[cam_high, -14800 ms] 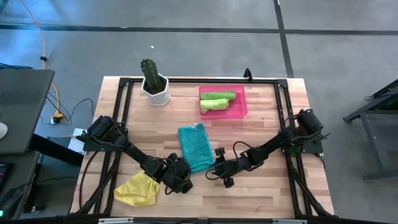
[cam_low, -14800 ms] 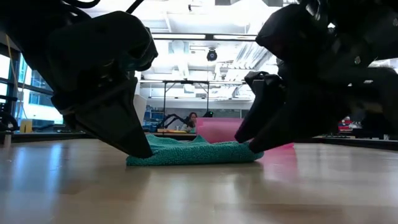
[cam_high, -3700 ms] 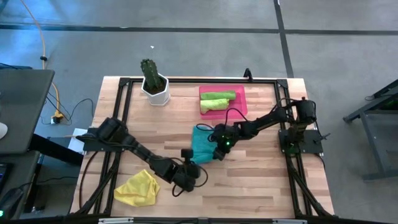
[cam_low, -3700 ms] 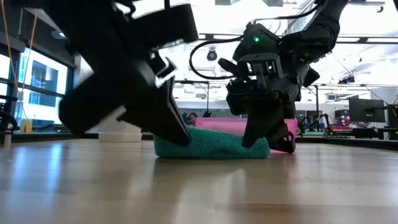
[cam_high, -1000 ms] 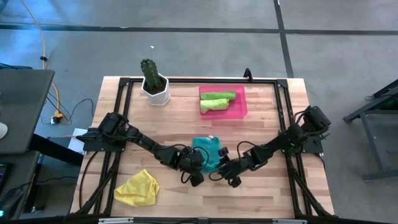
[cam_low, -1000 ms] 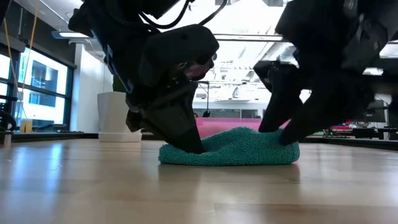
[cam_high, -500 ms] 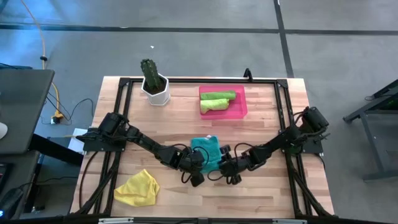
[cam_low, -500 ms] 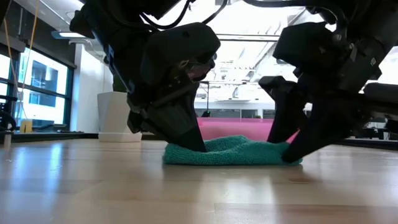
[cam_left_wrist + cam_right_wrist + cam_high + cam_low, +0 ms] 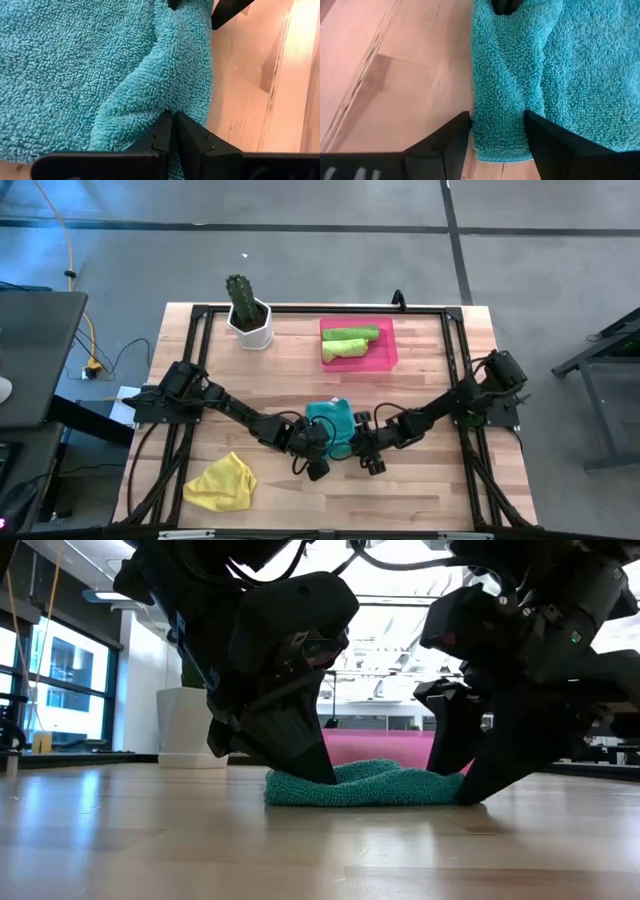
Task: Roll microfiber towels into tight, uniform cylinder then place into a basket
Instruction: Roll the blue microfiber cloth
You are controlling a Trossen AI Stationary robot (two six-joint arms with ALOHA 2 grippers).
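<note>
From above, the teal towel (image 9: 331,425) is being worked at mid-table, well short of the pink basket (image 9: 385,356), in which two green rolls (image 9: 349,341) are lying. It is being flanked by the left gripper (image 9: 317,442) and the right gripper (image 9: 362,442), seemingly so that both ends roll evenly.

At table height, the towel (image 9: 365,785) is being bunched into a low mound between the grippers.

From the left wrist, a fold of towel (image 9: 150,85) is being pinched between closed fingers (image 9: 161,137).

From the right wrist, the towel's corner (image 9: 502,125) is being straddled by spread fingers (image 9: 454,135), not yet clamped.
</note>
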